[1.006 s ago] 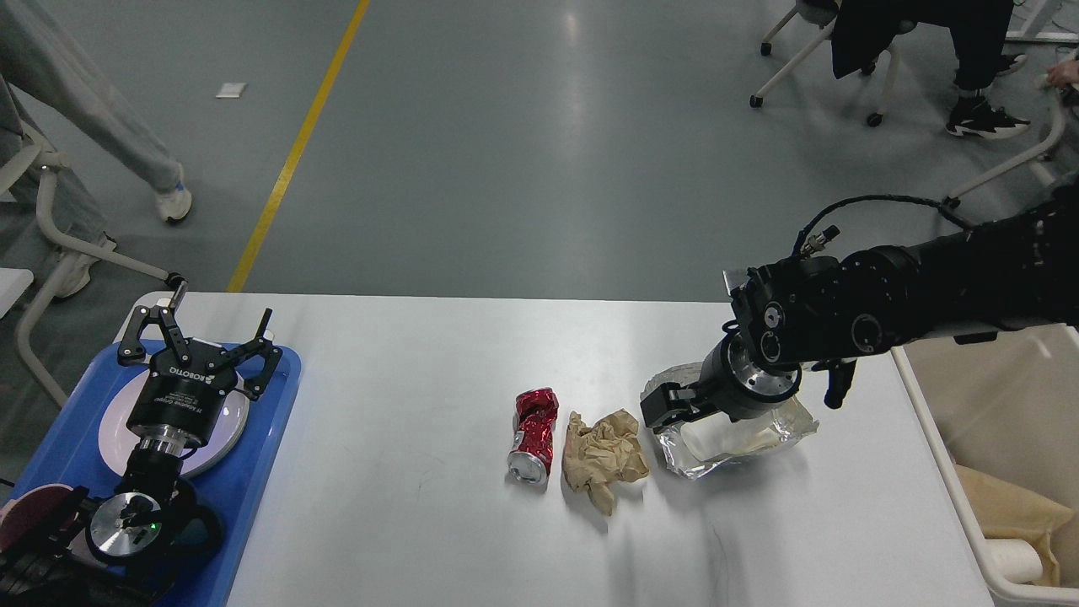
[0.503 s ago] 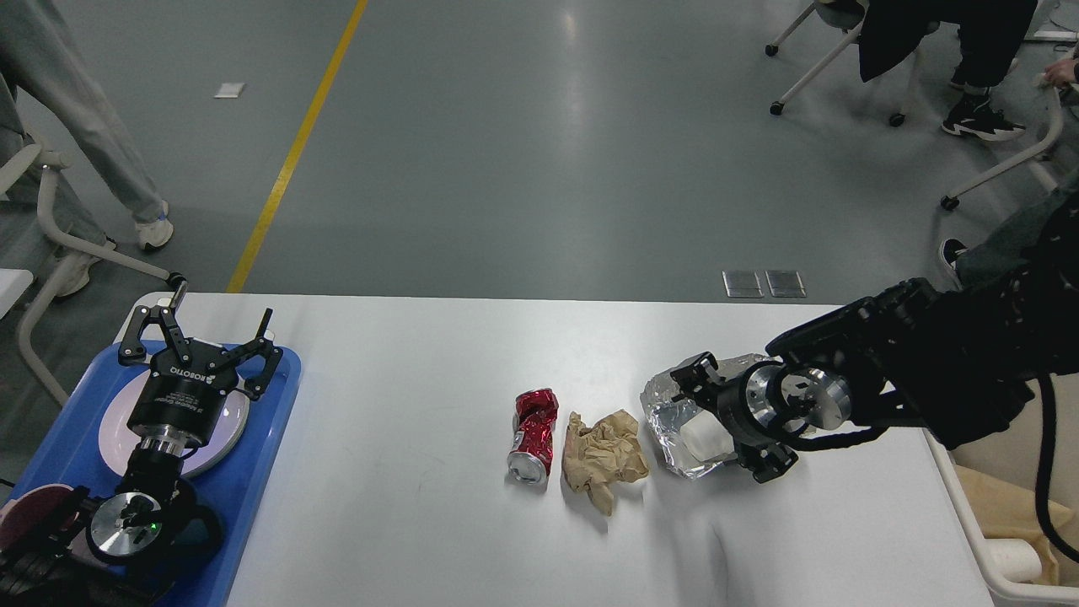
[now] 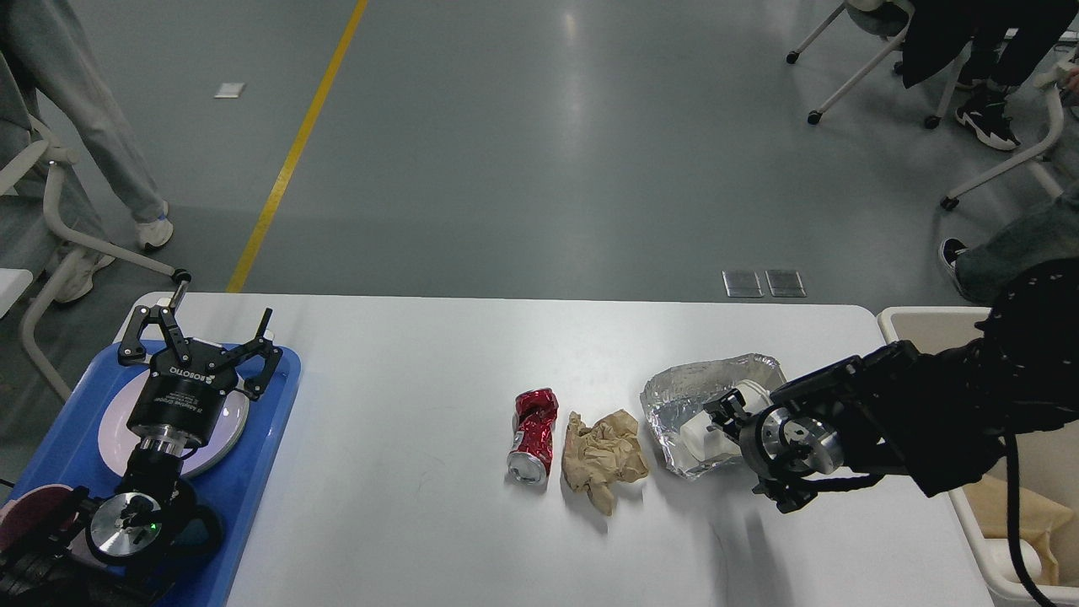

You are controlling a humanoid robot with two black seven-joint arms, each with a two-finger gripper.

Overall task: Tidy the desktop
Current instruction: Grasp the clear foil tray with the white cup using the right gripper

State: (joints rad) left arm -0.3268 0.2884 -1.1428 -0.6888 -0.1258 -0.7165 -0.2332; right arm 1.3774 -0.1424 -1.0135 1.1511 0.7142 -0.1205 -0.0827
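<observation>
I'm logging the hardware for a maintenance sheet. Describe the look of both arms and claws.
Both arms are black with silver metal wrist rings. The left claw has two slim black linkage fingers on a black cylindrical body lettered ROBOTIQ in white; a green light glows near its wrist. The right claw is small and dark, and a black cable loops beside that arm.

A glossy grey floor [image 3: 523,152] with a yellow line [image 3: 291,152] filled the frame's top; white-legged chairs [image 3: 851,59] stood upper right.
</observation>
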